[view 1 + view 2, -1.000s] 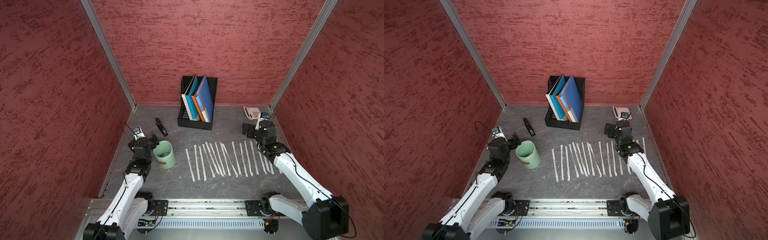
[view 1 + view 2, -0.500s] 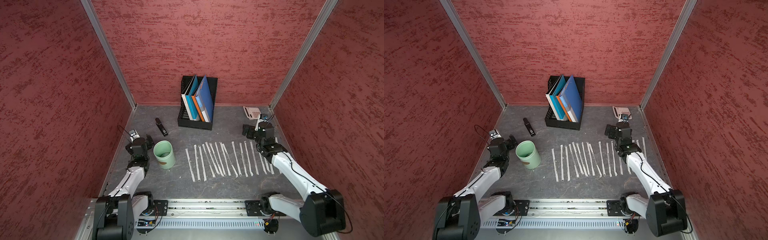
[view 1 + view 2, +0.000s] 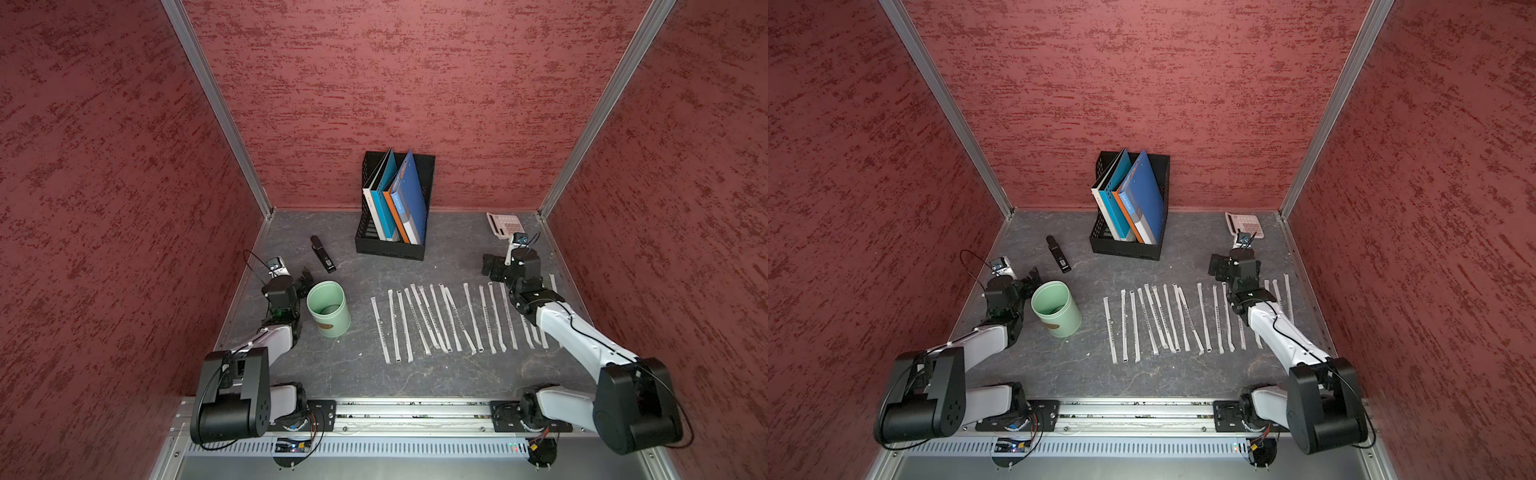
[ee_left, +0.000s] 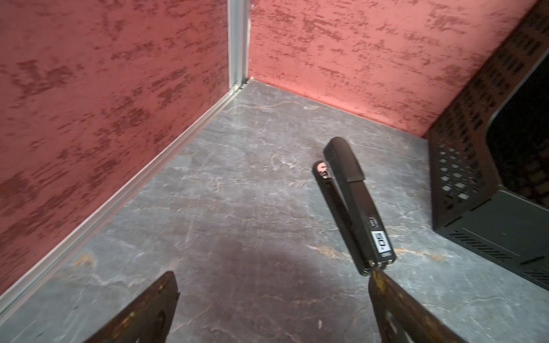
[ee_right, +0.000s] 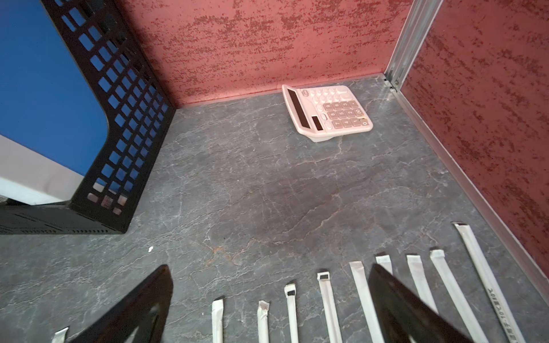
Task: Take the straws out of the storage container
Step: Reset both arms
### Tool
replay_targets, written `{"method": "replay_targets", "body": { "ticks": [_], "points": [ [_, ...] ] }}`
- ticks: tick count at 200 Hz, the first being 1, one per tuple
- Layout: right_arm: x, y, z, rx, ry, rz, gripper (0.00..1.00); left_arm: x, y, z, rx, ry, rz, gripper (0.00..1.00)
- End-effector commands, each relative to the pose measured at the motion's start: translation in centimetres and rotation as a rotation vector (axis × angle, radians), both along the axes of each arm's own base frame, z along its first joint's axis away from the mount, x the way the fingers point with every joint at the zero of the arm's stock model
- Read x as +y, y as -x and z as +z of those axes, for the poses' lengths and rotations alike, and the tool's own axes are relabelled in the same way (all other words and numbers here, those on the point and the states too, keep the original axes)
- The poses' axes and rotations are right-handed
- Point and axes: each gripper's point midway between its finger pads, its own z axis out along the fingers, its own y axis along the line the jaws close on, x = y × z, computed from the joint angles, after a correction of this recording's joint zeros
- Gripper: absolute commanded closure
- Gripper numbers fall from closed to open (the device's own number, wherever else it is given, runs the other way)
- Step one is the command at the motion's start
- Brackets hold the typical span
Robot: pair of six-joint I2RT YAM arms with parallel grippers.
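Straws (image 5: 329, 308) lie rowed by right tool (image 5: 269, 267); container (image 3: 338, 316) just beside left tool (image 3: 306, 277).

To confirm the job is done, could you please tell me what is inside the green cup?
The cup shows only its green floor in both top views; the straws lie on the table. Its near inner wall is hidden.

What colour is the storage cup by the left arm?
The cup is pale mint green, with a brown oval mark low on its side. It shows best in a top view.
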Motion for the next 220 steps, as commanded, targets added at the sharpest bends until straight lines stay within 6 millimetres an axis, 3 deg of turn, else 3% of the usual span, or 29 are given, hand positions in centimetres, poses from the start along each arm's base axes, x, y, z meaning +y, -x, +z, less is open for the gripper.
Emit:
{"method": "replay_targets", "body": {
  "ticks": [1,83,115,220],
  "points": [
    [-1.1,-0.8,0.3,-0.043,0.048,-0.034,0.01,-1.0,-1.4,1.8,-0.085,-0.006,-0.078,0.00],
    [-2.3,-2.1,-2.0,-0.166,0.189,-0.019,0.01,-4.3,-2.3,1.1,-0.128,-0.034,-0.252,0.00],
    [-3.1,-2.2,-4.8,-0.160,0.151,-0.028,0.01,-5.0,-3.0,-0.4,-0.119,-0.049,-0.290,0.00],
    [-3.6,-0.6,-5.5,-0.241,0.093,-0.010,0.01,-5.3,-3.1,-0.4,-0.106,-0.057,-0.292,0.00]
  ]
}}
